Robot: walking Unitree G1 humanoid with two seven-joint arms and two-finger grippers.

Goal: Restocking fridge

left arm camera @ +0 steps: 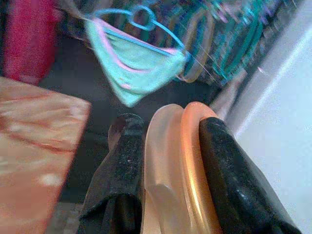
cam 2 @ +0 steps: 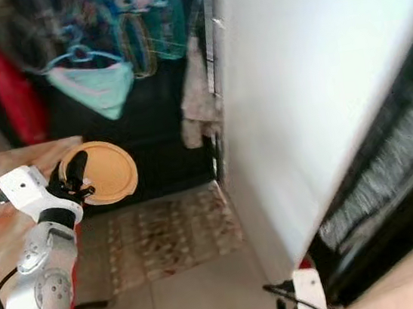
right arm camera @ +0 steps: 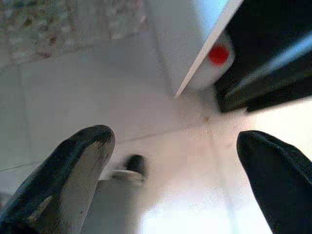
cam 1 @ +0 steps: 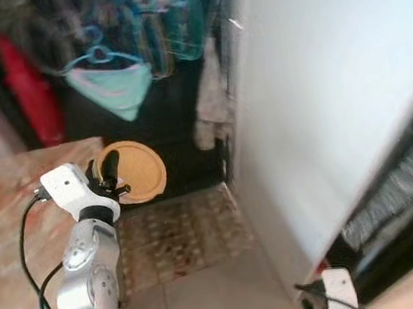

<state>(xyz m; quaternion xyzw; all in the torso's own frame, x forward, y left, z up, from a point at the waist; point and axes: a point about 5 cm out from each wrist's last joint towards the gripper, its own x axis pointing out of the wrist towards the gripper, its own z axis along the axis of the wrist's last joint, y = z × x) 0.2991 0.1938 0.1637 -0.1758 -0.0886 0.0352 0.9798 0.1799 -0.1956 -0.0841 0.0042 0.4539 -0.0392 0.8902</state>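
Left wrist view shows the left claw (left arm camera: pixel 170 170) pinching an orange plate (left arm camera: pixel 187 161) edge-on between its fingers, while the right claw (right arm camera: pixel 170 161) hangs spread above the floor (right arm camera: pixel 73 92).

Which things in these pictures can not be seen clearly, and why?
- Round orange lid: its contents or underside, hidden by the left tool in the eye views.
- Hanging clothes: motion blur, left wrist view.
- Fridge interior: cut off by the edge, eye views.
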